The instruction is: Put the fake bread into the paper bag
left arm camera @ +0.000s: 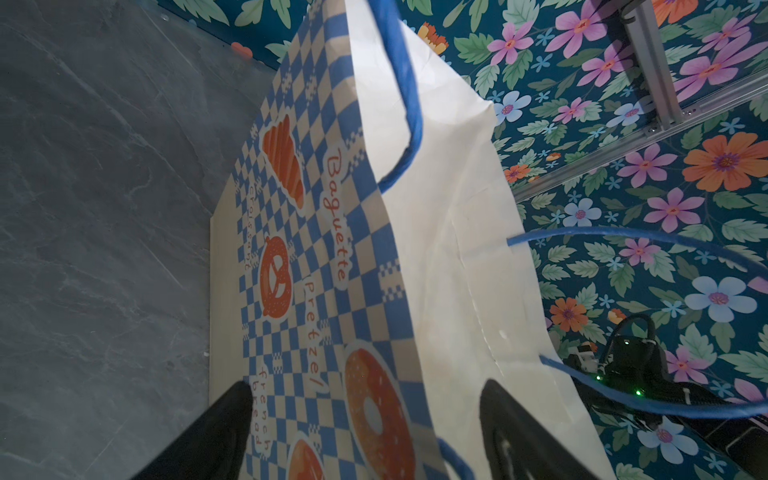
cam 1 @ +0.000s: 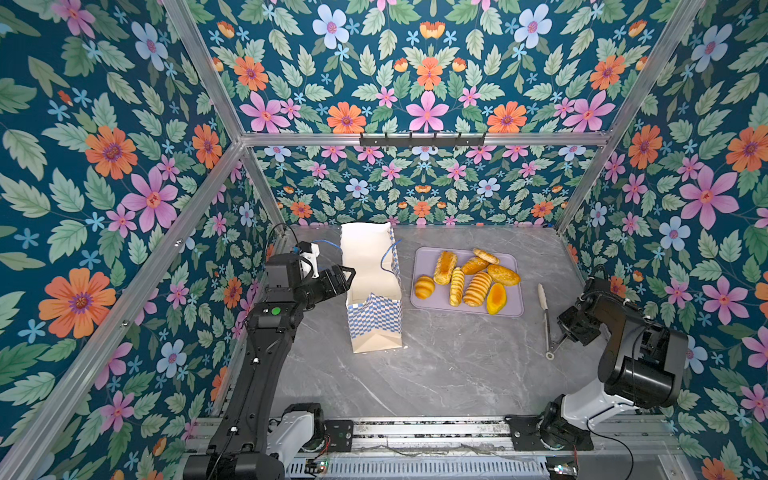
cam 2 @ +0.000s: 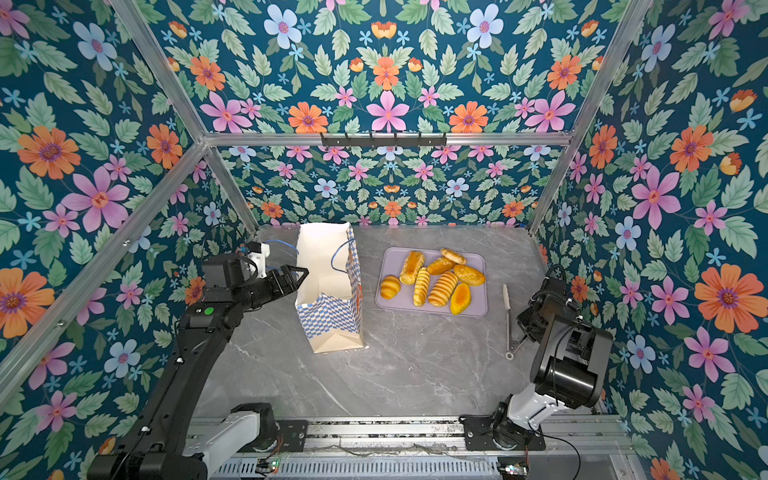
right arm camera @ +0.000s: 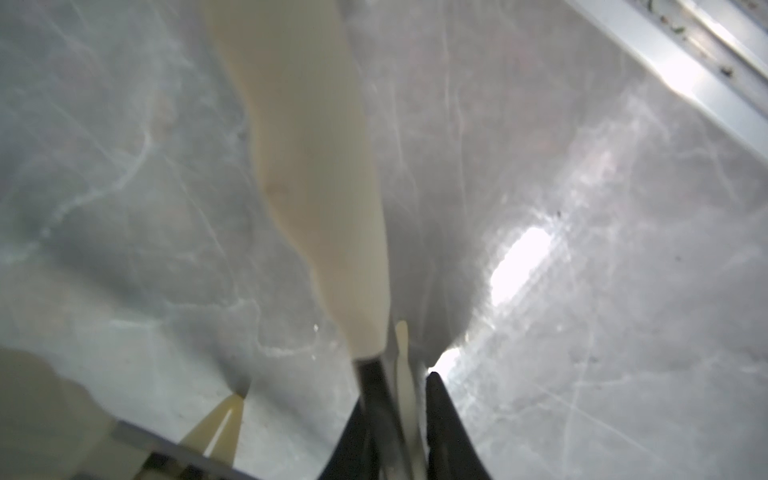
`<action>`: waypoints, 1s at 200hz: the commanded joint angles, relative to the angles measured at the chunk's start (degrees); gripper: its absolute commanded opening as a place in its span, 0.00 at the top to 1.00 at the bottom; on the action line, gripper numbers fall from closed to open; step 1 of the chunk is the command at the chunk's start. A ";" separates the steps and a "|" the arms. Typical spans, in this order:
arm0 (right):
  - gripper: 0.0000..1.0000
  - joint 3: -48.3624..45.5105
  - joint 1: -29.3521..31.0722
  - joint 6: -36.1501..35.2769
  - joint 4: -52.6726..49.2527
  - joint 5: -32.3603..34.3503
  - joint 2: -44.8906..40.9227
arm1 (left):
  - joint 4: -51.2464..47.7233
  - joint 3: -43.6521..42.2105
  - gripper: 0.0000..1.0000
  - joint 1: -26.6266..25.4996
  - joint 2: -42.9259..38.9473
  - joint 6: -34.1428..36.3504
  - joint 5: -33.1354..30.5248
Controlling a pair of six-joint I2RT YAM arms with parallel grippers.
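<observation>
Nearest the camera you have the aluminium rail (cam 1: pixel 415 432) that carries both arm bases, at the front edge of the grey marble tabletop (cam 1: pixel 436 374).

Just beyond it on your right, the right gripper (cam 1: pixel 570 326) is low over the table at the hinge end of the tongs (cam 1: pixel 545 316), which lie flat with their cream tips pointing toward the back. In the right wrist view its jaws stand narrow around the tongs' two arms. One black finger (right arm camera: pixel 365 415) is against the metal arm and the other sits just beside the cream arm. You cannot tell whether the tongs are pinched tight.

Farther in on your left, the left gripper (cam 1: pixel 348 276) is raised to the rim of the paper bag (cam 1: pixel 376 316). Its jaws are spread wide, and the left wrist view shows one finger (left arm camera: pixel 232 415) outside the checkered wall and the other on the cream inner side, with the wall running between them unclamped.

The bag stands upright with its mouth open and its blue cord handles (cam 1: pixel 388 257) hanging loose.

To the bag's right and apart from it, the lilac tray (cam 1: pixel 428 307) holds the fake bread (cam 1: pixel 478 286), eight glossy pieces crowded together, some of them touching.

Behind everything, a black hook rack (cam 1: pixel 422 140) hangs on the floral back wall (cam 1: pixel 428 112).
</observation>
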 commanded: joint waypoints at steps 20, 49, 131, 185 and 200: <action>0.67 3.72 0.03 -0.36 -2.50 0.90 0.90 | 0.62 -0.04 0.13 0.79 0.41 0.84 1.65; 0.43 2.15 0.07 -2.07 -3.08 0.80 -5.29 | 1.49 -0.04 0.13 1.23 0.36 0.32 2.01; 0.25 -5.46 5.90 -9.93 -3.87 -2.40 -17.75 | 3.41 -0.83 0.13 2.04 0.34 0.42 4.17; 0.24 -5.65 10.79 -10.00 -5.81 3.86 -15.43 | 4.50 -1.36 0.13 4.27 0.86 0.58 7.27; 0.24 -4.87 10.81 -10.06 -6.08 4.91 -13.26 | 4.55 -1.37 0.13 4.80 1.11 0.64 7.91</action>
